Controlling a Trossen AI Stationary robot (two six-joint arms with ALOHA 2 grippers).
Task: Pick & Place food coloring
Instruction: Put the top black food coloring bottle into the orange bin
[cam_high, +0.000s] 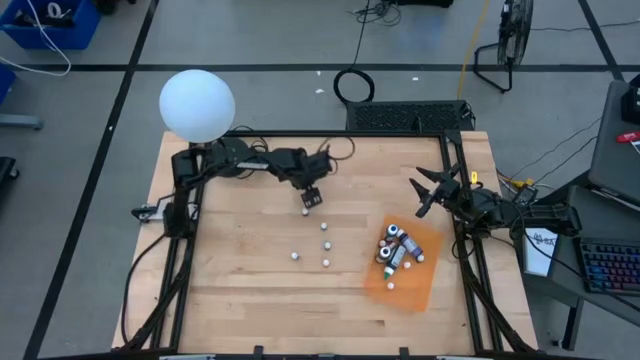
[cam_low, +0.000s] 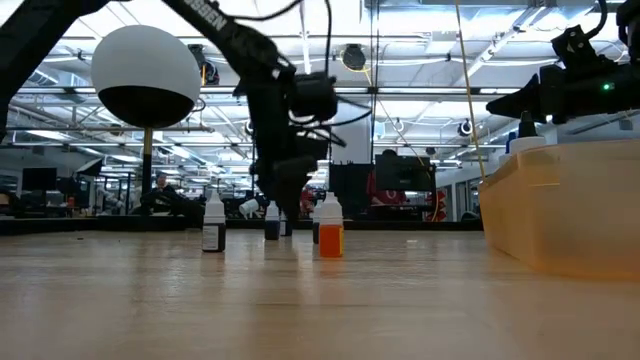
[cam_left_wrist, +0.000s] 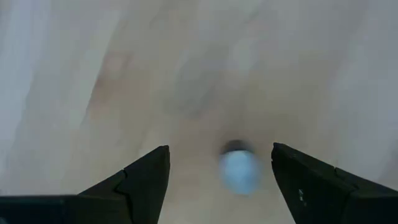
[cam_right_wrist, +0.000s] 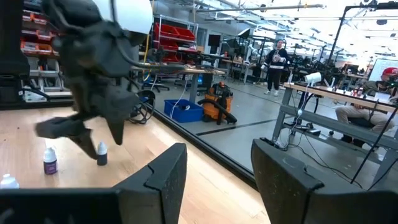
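Several tiny food coloring bottles stand upright on the wooden table. One of them is farthest back, with others nearer the front. My left gripper points steeply down just above that far bottle and is open. In the left wrist view the bottle's pale blue top shows between the two fingers, apart from both. More bottles lie in an orange bin at the right. My right gripper hovers open at the table's right edge.
A white globe stands at the far left corner beside the left arm's base. In the low view several bottles stand in a row under the left arm, and the orange bin fills the right side. A wide stretch of bare wood lies at the near left.
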